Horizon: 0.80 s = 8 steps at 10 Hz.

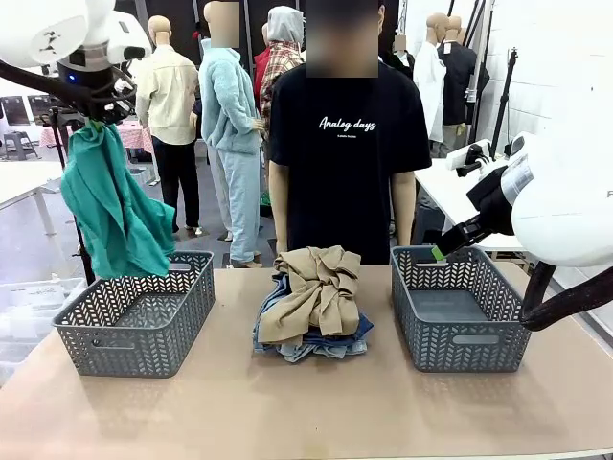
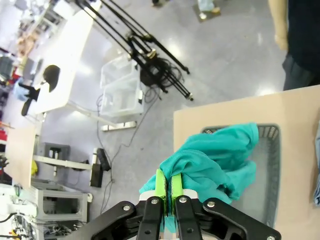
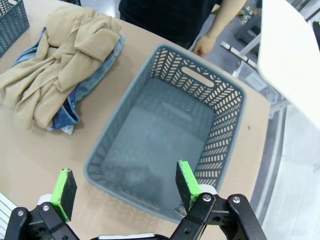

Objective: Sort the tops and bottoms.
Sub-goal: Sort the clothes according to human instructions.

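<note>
The teal-green top (image 1: 110, 206) hangs in the air above the left end of the tabletop (image 1: 239, 402). It is pinched at one bunched edge by the left hand (image 1: 93, 123), whose green pads are pressed together on the cloth. Its lower folds dangle over the far left part of the left basket (image 1: 134, 350). From the front I cannot tell whether the hem touches the rim.

The step in hand looks like dropping this top into that basket. To do it well, the hand should move toward the basket's middle and come down until most of the cloth pools inside. Letting go from this height could leave a sleeve draped over the wall.

At the middle of the tabletop, between the baskets, the tan khaki shirt (image 1: 316, 292) lies crumpled on the blue denim bottoms (image 1: 311, 347), not yet sorted. The right basket (image 1: 460, 335) holds nothing, and the right hand (image 3: 122, 187) hovers over its near end, pads spread wide and gripping nothing.

Behind the pile stands a person in a black T-shirt (image 1: 347, 172) printed "Analog days" in white script. The smaller line beneath is too fine to read.
</note>
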Tool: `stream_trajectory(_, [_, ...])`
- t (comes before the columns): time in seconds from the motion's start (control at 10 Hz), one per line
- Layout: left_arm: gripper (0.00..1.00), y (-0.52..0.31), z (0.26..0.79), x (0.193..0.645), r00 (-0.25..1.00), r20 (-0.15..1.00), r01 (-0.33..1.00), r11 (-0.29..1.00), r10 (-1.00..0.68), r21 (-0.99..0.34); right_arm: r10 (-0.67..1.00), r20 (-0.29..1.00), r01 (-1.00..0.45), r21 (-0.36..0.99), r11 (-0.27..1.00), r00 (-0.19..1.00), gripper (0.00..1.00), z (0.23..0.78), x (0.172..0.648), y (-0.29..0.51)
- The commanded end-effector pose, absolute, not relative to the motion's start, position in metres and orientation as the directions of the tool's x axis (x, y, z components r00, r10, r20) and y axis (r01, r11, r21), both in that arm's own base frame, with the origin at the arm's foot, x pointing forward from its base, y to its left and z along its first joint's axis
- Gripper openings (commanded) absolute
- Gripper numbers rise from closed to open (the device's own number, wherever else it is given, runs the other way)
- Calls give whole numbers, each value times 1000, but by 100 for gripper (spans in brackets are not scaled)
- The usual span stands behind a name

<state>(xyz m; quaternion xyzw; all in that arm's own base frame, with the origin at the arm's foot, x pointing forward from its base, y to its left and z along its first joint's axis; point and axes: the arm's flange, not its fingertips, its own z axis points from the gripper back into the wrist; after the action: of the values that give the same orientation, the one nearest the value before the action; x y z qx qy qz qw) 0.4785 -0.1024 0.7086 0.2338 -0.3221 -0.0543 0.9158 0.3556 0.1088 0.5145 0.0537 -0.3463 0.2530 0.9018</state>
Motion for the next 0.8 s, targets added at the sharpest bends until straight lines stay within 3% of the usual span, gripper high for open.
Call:
stream_trajectory(0.0, [0,-101,701,468,773,579,-72,870,-260,488,416,653,-498,-68,864,633,100,512,358,109])
stream_trajectory(0.5, [0,-132,619,483,865,454,10,912,-213,410,416,653,-498,-68,864,633,100,512,358,109])
stream_trajectory(0.7, [0,-138,586,486,899,379,27,893,-218,450,416,653,-498,-68,864,633,100,512,358,109])
